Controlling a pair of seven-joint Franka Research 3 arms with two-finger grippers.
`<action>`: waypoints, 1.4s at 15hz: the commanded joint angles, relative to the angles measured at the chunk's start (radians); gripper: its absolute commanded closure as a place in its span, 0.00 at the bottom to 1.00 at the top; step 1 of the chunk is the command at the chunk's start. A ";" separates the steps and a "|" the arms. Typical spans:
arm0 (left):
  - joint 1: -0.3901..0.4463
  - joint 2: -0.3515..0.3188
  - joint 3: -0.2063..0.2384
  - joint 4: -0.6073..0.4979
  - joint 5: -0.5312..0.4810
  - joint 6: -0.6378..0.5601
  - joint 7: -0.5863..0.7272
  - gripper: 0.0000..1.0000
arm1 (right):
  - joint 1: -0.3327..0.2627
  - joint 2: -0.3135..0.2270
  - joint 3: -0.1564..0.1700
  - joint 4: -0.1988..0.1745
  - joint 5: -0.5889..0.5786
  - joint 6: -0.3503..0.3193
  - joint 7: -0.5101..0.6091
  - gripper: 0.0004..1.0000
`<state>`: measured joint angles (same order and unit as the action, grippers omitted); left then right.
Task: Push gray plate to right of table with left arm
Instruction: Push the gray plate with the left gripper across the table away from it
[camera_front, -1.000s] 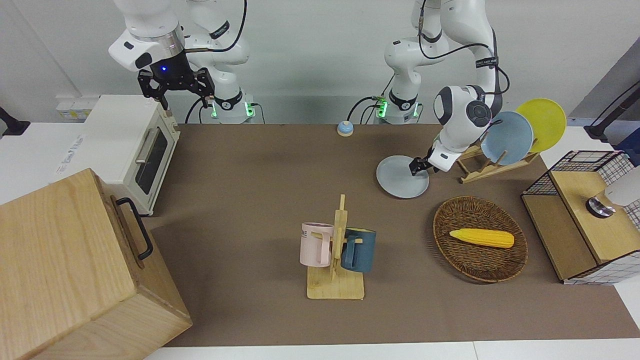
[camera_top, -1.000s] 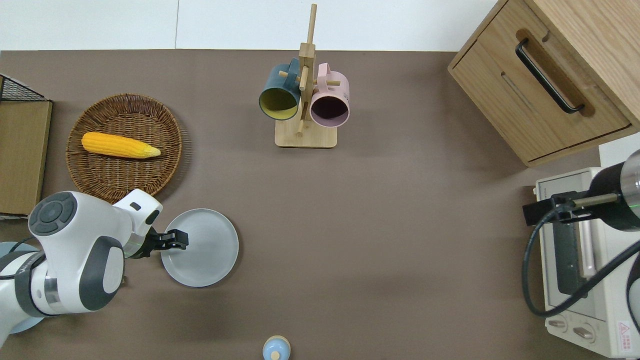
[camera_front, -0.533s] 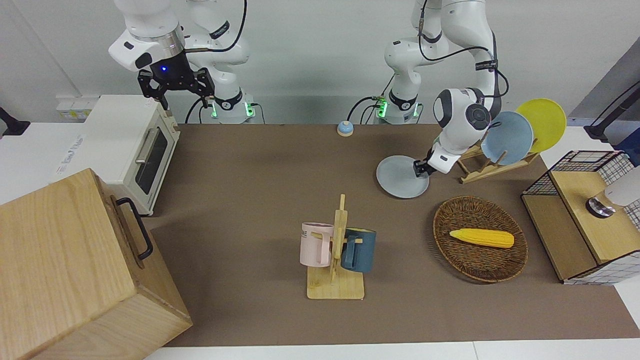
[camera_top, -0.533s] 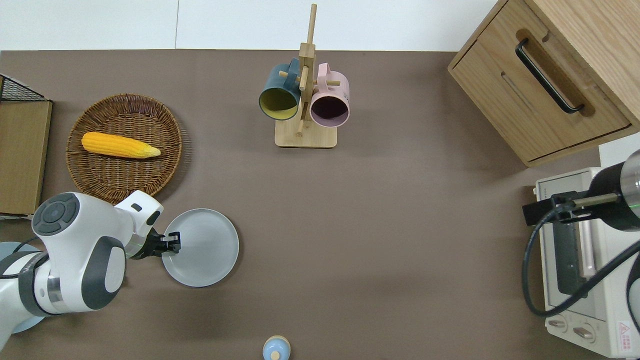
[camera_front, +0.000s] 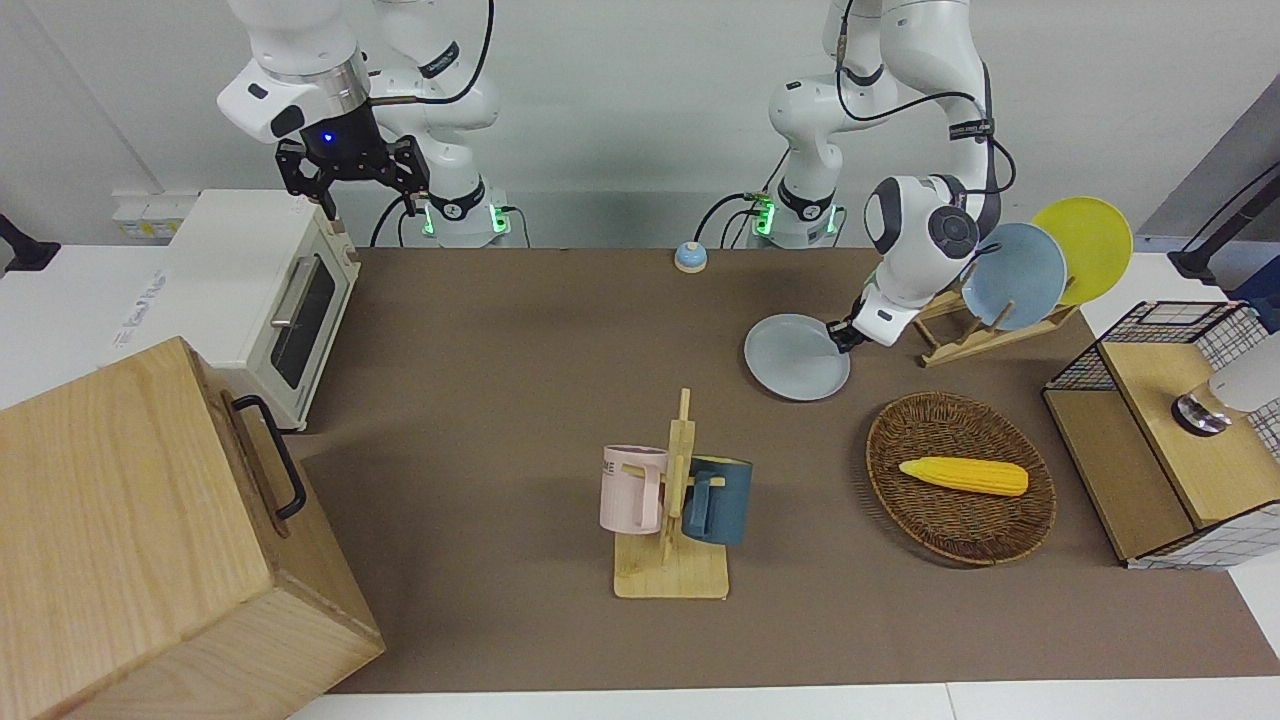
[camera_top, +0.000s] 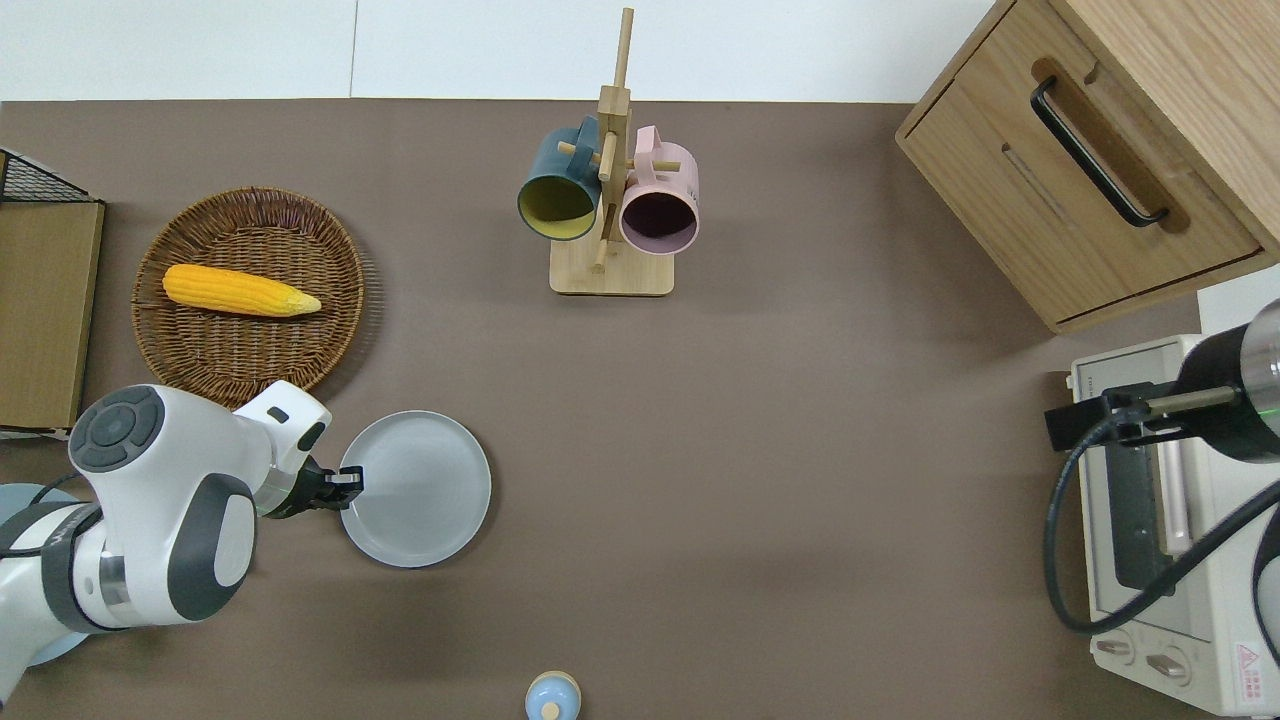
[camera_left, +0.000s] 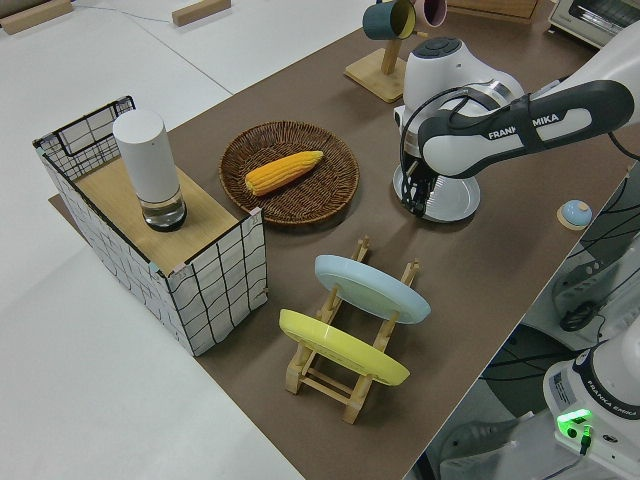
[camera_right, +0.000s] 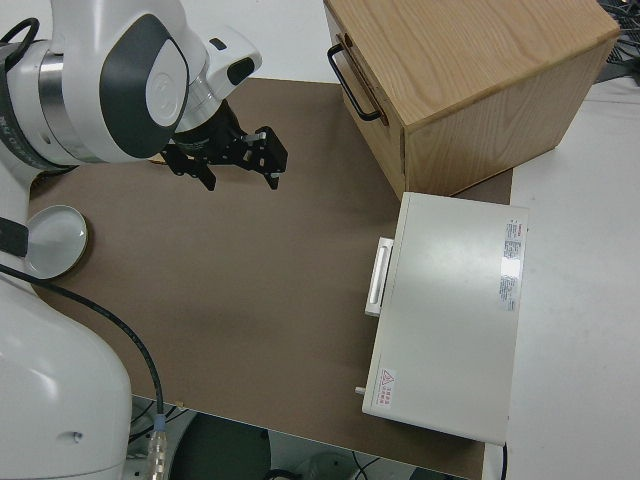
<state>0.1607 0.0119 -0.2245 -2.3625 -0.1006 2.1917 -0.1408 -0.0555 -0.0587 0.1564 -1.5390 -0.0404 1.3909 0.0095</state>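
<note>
The gray plate (camera_front: 797, 357) (camera_top: 416, 489) lies flat on the brown table (camera_top: 800, 450), nearer to the robots than the wicker basket. My left gripper (camera_front: 836, 336) (camera_top: 350, 483) is low at the plate's rim, on the side toward the left arm's end of the table. It pinches the rim with its fingers shut. The left side view shows it (camera_left: 412, 205) at the plate (camera_left: 455, 207). My right gripper (camera_front: 355, 185) (camera_right: 225, 165) is open, empty and parked.
A wicker basket (camera_top: 330, 330) holds a corn cob (camera_top: 240, 290). A mug rack (camera_top: 610, 200) stands mid-table. A plate rack holds a sky-blue plate (camera_front: 1020, 275) and a yellow plate (camera_front: 1085, 235). A toaster oven (camera_front: 260, 290), wooden cabinet (camera_front: 150, 530), bell (camera_front: 690, 257) and wire crate (camera_front: 1170, 430) stand around.
My left gripper closed on the plate's rim. The plate slid a little toward the right arm's end of the table. The right arm has not moved.
</note>
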 joint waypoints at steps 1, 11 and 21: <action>-0.032 0.011 -0.024 -0.015 -0.014 0.029 -0.023 1.00 | -0.001 -0.010 0.000 -0.004 0.002 -0.004 -0.008 0.00; -0.236 0.040 -0.029 -0.006 -0.135 0.100 -0.184 1.00 | -0.001 -0.010 0.000 -0.004 0.002 -0.006 -0.008 0.00; -0.441 0.115 -0.030 0.026 -0.246 0.253 -0.351 1.00 | -0.001 -0.010 0.000 -0.004 0.002 -0.004 -0.008 0.00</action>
<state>-0.2096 0.0554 -0.2612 -2.3558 -0.3219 2.3802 -0.4269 -0.0555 -0.0587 0.1564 -1.5390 -0.0404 1.3909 0.0095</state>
